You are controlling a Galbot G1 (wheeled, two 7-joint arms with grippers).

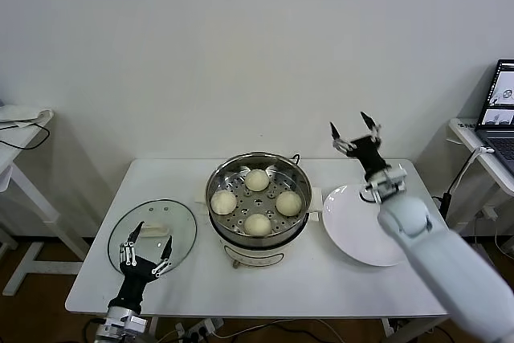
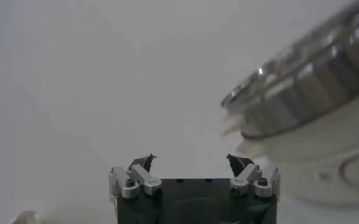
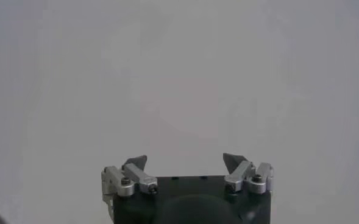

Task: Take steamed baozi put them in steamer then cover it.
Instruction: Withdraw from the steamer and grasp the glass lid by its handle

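Now all four baozi [image 1: 257,202] sit in the steamer [image 1: 258,168], so covering remains: the left gripper [image 1: 145,248], fingers apart, must grasp the glass cover [image 1: 152,230] on the table's left, while the right gripper [image 1: 354,132] hangs open above the empty plate [image 1: 353,238].

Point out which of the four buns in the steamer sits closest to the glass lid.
The left bun, on the side of the steamer facing the lid; the other three sit farther right on the perforated tray.

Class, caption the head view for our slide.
Four cream-white baozi sit in the steel steamer; glass lid on table, both grippers open.
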